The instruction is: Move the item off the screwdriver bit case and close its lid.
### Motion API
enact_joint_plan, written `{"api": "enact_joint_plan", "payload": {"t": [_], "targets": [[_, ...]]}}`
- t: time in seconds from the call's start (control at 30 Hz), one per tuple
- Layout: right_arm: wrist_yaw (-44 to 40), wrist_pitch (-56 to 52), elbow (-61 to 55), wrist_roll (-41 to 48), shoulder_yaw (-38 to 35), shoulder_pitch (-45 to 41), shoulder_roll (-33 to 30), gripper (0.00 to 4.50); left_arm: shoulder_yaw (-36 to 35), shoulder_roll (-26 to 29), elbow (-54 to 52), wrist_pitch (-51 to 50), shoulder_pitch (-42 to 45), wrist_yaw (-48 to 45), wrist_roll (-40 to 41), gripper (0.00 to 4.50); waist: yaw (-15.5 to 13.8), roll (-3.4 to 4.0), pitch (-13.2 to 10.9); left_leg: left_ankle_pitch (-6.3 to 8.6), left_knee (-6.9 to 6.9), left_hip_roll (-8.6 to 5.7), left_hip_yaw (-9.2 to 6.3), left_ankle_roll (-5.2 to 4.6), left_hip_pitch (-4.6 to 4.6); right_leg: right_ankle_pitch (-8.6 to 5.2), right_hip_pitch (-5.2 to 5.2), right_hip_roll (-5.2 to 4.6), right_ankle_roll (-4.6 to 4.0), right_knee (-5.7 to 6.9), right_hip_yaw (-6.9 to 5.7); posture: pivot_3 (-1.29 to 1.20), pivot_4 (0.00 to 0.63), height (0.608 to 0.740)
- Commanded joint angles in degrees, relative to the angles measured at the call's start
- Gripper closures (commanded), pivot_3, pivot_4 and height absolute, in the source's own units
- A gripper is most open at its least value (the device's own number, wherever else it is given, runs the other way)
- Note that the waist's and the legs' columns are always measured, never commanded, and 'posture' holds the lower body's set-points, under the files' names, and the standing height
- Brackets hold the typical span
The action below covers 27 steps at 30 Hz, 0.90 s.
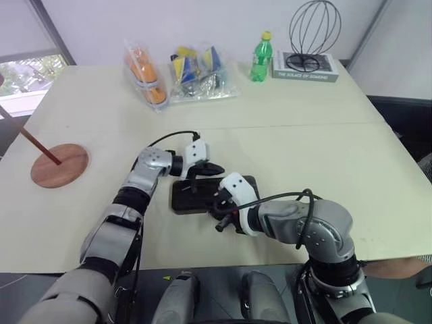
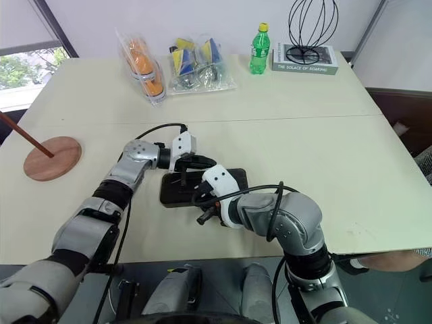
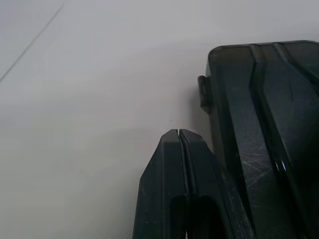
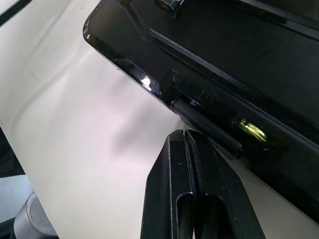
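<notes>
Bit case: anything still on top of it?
The wooden stand sits apart on the table. Over the case, lid down, are both shut grippers, left and right. Bits inside are hidden.

Along the far edge of the pale cream tabletop we see a clear plastic bag of orange objects on the left. Just right of it lies a clear bag of blue and yellow packets. Further right a green plastic bottle with a yellow cap stands upright, near a grey book bearing a black wire sculpture.
</notes>
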<state>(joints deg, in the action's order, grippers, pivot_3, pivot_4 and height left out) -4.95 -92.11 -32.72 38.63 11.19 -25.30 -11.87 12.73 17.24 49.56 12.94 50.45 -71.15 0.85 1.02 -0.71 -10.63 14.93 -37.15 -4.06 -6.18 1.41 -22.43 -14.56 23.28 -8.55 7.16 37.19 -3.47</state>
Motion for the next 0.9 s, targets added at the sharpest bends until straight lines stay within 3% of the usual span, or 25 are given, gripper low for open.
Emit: {"api": "enact_joint_plan", "payload": {"t": [0.03, 0.5, 0.9], "targets": [[-0.3, -0.4, -3.0, -0.6, -0.7, -0.7, 0.1, 4.47, 1.5, 0.3, 1.8, 1.1, 1.4, -3.4, -1.3, 4.50, 0.0, 0.00, 0.0, 0.00, 0.00, 0.00, 0.00, 0.00, 0.00, 0.00, 0.01, 0.00, 0.00, 0.00, 0.00, 0.00, 0.150, 0.740], [-2.2, 0.6, -3.1, -3.7, 1.2, -1.5, -0.5, 4.47, 5.4, -2.9, 10.1, 4.0, 6.7, -10.2, -6.5, 4.50, -0.1, -0.01, 0.0, 0.01, 0.04, -0.03, 0.01, -0.01, -0.01, -0.03, -0.01, -0.02, 0.05, -0.04, -0.01, 0.00, 0.150, 0.740], [-3.1, 3.6, -2.4, -6.2, 3.9, -2.4, -1.9, 4.47, 5.7, -2.7, 8.2, 2.5, 5.3, -14.7, -7.3, 4.50, 0.1, -0.01, 0.0, 0.03, 0.05, -0.03, 0.01, -0.04, -0.02, -0.07, -0.01, -0.02, 0.12, -0.06, -0.01, 0.00, 0.150, 0.740]]}}
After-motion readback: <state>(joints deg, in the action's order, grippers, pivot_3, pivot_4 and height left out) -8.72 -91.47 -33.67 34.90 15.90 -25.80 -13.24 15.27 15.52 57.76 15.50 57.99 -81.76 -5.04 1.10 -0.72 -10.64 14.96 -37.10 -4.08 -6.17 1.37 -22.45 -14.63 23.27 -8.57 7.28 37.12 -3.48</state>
